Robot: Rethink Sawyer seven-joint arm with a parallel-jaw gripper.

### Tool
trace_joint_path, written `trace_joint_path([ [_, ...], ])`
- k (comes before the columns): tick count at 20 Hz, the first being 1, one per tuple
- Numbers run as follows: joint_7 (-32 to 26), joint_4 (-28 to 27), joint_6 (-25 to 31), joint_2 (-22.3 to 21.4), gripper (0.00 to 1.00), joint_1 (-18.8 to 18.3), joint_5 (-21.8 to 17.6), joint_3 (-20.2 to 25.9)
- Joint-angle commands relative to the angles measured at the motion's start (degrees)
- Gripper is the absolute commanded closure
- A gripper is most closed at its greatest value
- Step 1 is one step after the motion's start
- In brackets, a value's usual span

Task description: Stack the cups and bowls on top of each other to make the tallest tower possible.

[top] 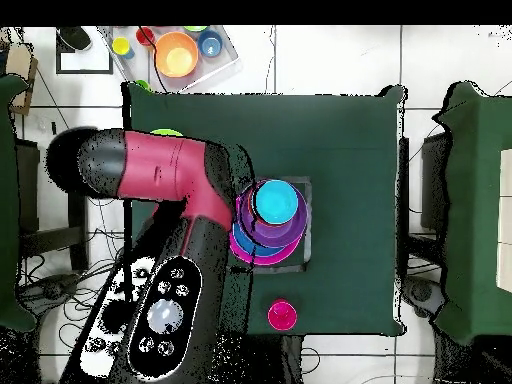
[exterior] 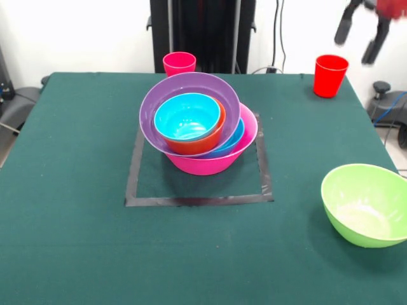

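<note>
Front view shows, from left to right: a pink-red cup (exterior: 179, 63) at the table's (exterior: 70, 190) far edge; the tower (exterior: 198, 124) inside a taped square (exterior: 197, 201), with a blue bowl in orange, purple tilted over another blue, all in the pink bowl; a red cup (exterior: 331, 75); a lime green bowl (exterior: 367, 203) near the right edge. High up near the green bowl, the gripper (exterior: 360, 35) hangs spread apart, holding nothing.

The front camera sits across the table (exterior: 76, 254) from me, angled down at close range. The overhead camera looks straight down from high above my arm (top: 170, 170). Both views share the tabletop and the tower (exterior: 198, 130).
</note>
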Motion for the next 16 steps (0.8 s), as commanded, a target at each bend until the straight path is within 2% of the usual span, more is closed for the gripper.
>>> trace_joint_path([
  [1,4.8,24.6,-6.39,-11.84,0.0,2.24,-1.23,-1.87],
  [7,2.13,38.79,-19.85,-17.77,0.0,4.3,-1.4,-0.92],
  [10,2.54,43.3,-26.13,-18.77,0.0,4.97,-2.0,-0.12],
  [13,0.88,44.34,-25.33,-20.2,0.0,3.88,-2.48,-0.25],
  [16,1.96,43.41,-24.42,-20.0,0.0,4.27,-3.79,-1.8],
])
